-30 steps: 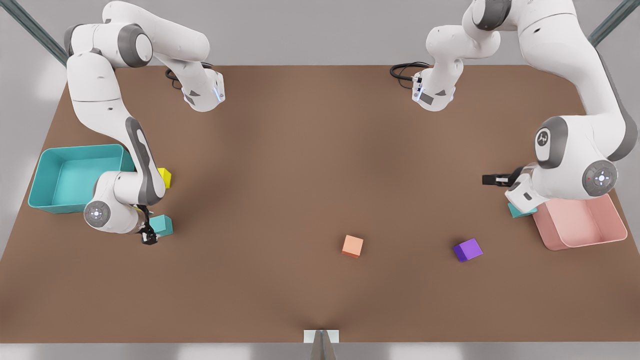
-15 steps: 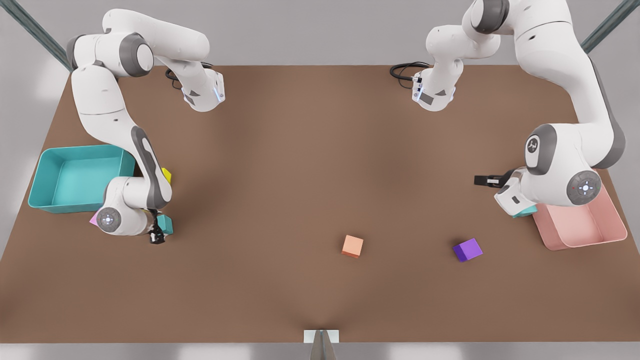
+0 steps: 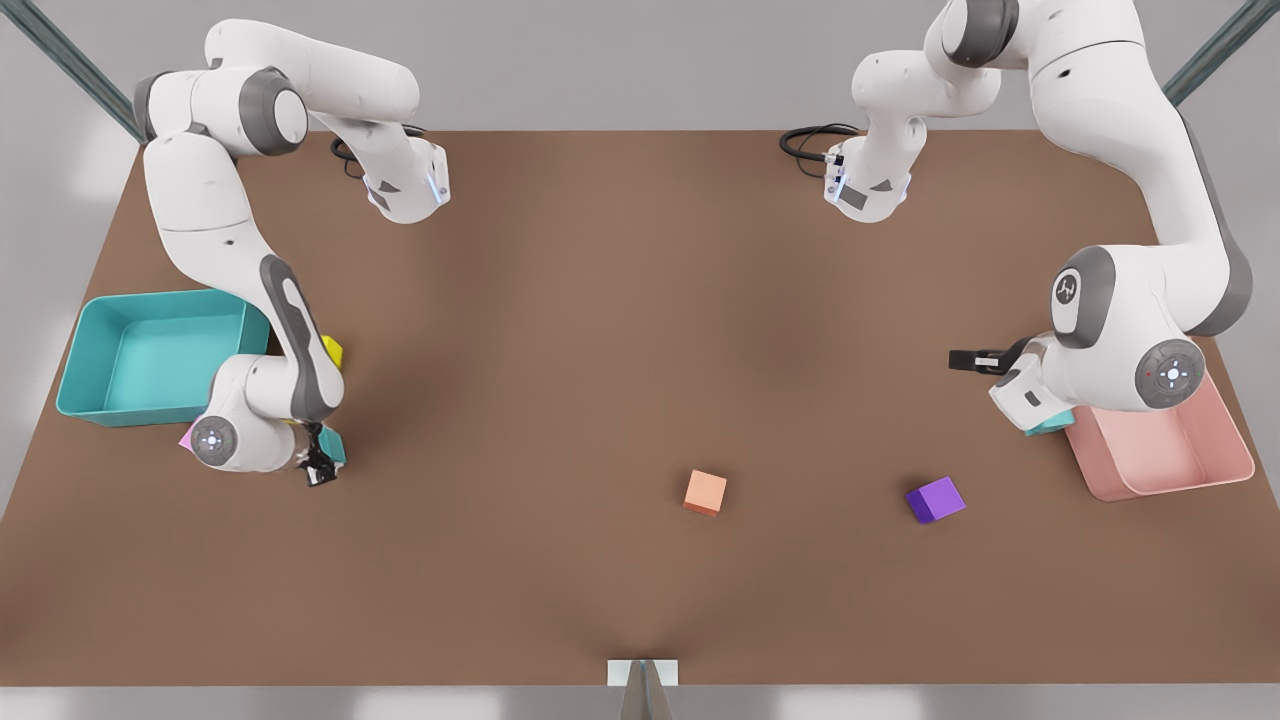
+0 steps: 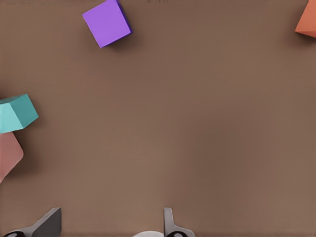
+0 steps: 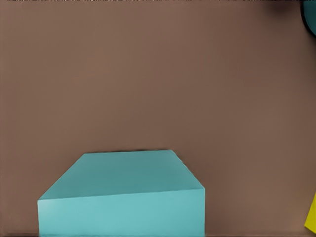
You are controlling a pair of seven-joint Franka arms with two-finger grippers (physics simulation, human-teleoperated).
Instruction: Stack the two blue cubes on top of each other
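One teal cube (image 3: 332,446) sits by the teal bin (image 3: 100,340); the other teal cube (image 3: 1048,425) lies against the pink bin (image 3: 1180,450).

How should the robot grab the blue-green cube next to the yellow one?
Come from straight above and pinch two opposite flat sides of the blue cube. It sits flat on the table, and the yellow cube stands apart from it. The right gripper is right at it. The left gripper waits, open, near the other blue cube.

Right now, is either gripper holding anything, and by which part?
Left gripper holds nothing. Right gripper is at a blue cube; a grip cannot be told.
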